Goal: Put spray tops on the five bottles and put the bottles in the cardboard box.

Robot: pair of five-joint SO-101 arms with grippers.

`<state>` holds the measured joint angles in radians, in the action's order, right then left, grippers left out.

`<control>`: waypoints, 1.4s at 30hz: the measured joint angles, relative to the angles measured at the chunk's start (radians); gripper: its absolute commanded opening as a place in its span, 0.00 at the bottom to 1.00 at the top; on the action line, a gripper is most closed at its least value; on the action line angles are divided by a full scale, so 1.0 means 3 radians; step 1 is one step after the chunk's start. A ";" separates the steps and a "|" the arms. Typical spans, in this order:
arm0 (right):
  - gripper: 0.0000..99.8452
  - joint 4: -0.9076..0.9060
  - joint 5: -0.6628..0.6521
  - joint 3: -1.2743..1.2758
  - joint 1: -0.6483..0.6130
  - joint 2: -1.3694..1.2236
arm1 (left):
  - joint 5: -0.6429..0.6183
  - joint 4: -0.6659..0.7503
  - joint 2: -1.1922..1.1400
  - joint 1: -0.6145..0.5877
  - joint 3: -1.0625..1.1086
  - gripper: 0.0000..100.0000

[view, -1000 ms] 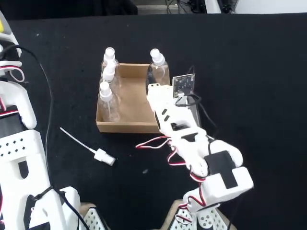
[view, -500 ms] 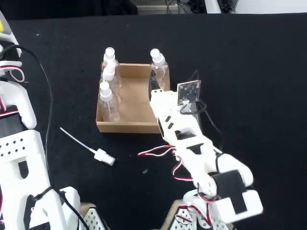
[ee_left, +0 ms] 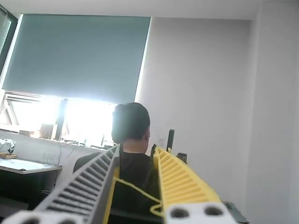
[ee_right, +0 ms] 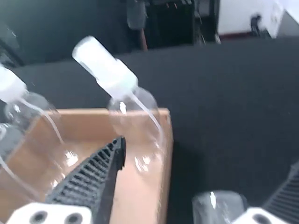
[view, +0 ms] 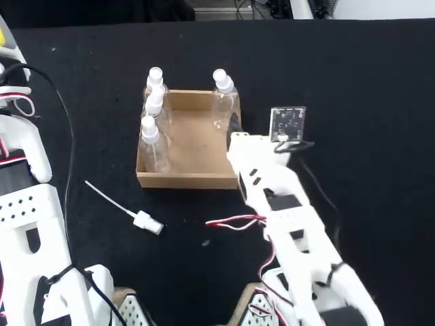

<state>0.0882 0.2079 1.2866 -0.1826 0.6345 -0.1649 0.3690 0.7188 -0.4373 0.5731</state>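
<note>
— Where is the right gripper (ee_right: 208,158)?

— Just off the right wall of the cardboard box (view: 183,180), over the black table cloth (view: 353,81). Its jaws are spread wide. Part of an uncapped bottle (ee_right: 218,205) shows in the gap between them, and I cannot tell whether either jaw touches it.

— How does that bottle lie?

— It lies on its side on the cloth, its open mouth towards the near edge of the table. It is outside the box, just beside that wall.

— And the bottles in the box?

— There are four, all upright, long axes vertical, white spray tops pointing up. A row of three capped bottles (view: 155,102) lines the left wall, one behind another. The fourth bottle (view: 223,95) stands alone in the far right corner, near the right gripper's black finger (ee_right: 88,182).

— What about the last top?

— The loose spray top (view: 147,221) lies flat on the cloth in front of the box, off its near left corner and apart from it. Its long axis runs diagonally. The head is at the near-right end, and the thin dip tube (view: 109,197) points away to the far left.

— And the left gripper (ee_left: 136,151)?

— The left arm (view: 27,204) stands at the table's left edge, well apart from the box. The gripper aims out at a far wall (ee_left: 201,84), its fingers a little apart.
</note>
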 measured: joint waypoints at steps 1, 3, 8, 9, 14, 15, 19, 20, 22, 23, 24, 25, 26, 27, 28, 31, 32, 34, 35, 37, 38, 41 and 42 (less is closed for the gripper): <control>0.47 -0.0215 0.0000 -0.0041 0.0046 0.0056 | 0.0000 0.0000 0.0000 0.0000 0.0000 0.03; 0.47 -0.0639 0.0000 -0.0199 0.0159 0.0097 | 0.0000 0.0000 0.0000 0.0000 0.0000 0.03; 0.47 -0.1519 0.0000 -0.0834 0.0455 -0.0020 | 0.0000 0.0000 0.0000 0.0000 0.0000 0.03; 0.46 -0.1698 0.0000 -0.1002 0.0506 -0.0092 | 0.0000 0.0000 0.0000 0.0000 0.0000 0.03; 0.37 -0.2818 0.0000 -0.1836 0.0542 -0.0680 | 0.0000 0.0000 0.0000 0.0000 0.0000 0.03; 0.37 -0.3018 0.0000 -0.1969 0.0557 -0.0813 | 0.0000 0.0000 0.0000 0.0000 0.0000 0.03; 0.37 -0.3524 0.0000 -0.2399 0.0568 -0.1340 | 0.0000 0.0000 0.0000 0.0000 0.0000 0.03; 0.37 -0.3585 0.0000 -0.2486 0.0568 -0.1447 | 0.0000 0.0000 0.0000 0.0000 0.0000 0.03; 0.37 -0.3657 0.0000 -0.2644 0.0568 -0.1642 | 0.0000 0.0000 0.0000 0.0000 0.0000 0.03; 0.37 -0.3677 0.0000 -0.2721 0.0563 -0.1744 | 0.0000 0.0000 0.0000 0.0000 0.0000 0.03; 0.37 -0.3703 0.0000 -0.2787 0.0563 -0.1857 | 0.0000 0.0000 0.0000 0.0000 0.0000 0.03; 0.37 -0.3728 0.0000 -0.2844 0.0563 -0.1954 | 0.0000 0.0000 0.0000 0.0000 0.0000 0.03; 0.37 -0.3759 -0.0031 -0.2900 0.0563 -0.2046 | 0.0000 0.0000 0.0000 0.0000 0.0000 0.03; 0.37 -0.3795 -0.0077 -0.2946 0.0563 -0.2128 | 0.0000 0.0000 0.0000 0.0000 0.0000 0.03; 0.37 -0.3836 -0.0113 -0.3002 0.0563 -0.2209 | 0.0000 0.0000 0.0000 0.0000 0.0000 0.03; 0.37 -0.3974 -0.0199 -0.3151 0.0532 -0.2399 | 0.0000 0.0000 0.0000 0.0000 0.0000 0.03; 0.37 -0.4015 -0.0225 -0.3191 0.0517 -0.2455 | 0.0000 0.0000 0.0000 0.0000 0.0000 0.03; 0.37 -0.4066 -0.0276 -0.3248 0.0522 -0.2537 | 0.0000 0.0000 0.0000 -0.0005 0.0000 0.03; 0.37 -0.4076 -0.0292 -0.3268 0.0527 -0.2573 | 0.0000 0.0000 0.0000 -0.0005 0.0000 0.03; 0.37 -0.4081 -0.0307 -0.3268 0.0527 -0.2660 | 0.0000 0.0000 0.0000 -0.0005 0.0000 0.03; 0.37 -0.4081 -0.0307 -0.3268 0.0522 -0.2700 | 0.0000 0.0000 0.0000 -0.0005 0.0000 0.03; 0.37 -0.4127 -0.0307 -0.3268 0.0522 -0.2798 | 0.0000 0.0000 0.0000 -0.0005 0.0000 0.03; 0.37 -0.4184 -0.0307 -0.3268 0.0522 -0.2818 | 0.0000 0.0000 0.0000 -0.0005 0.0000 0.03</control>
<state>-1.1669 0.1158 0.3061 -0.0261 -0.2110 -0.1649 0.3690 0.7188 -0.4388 0.5731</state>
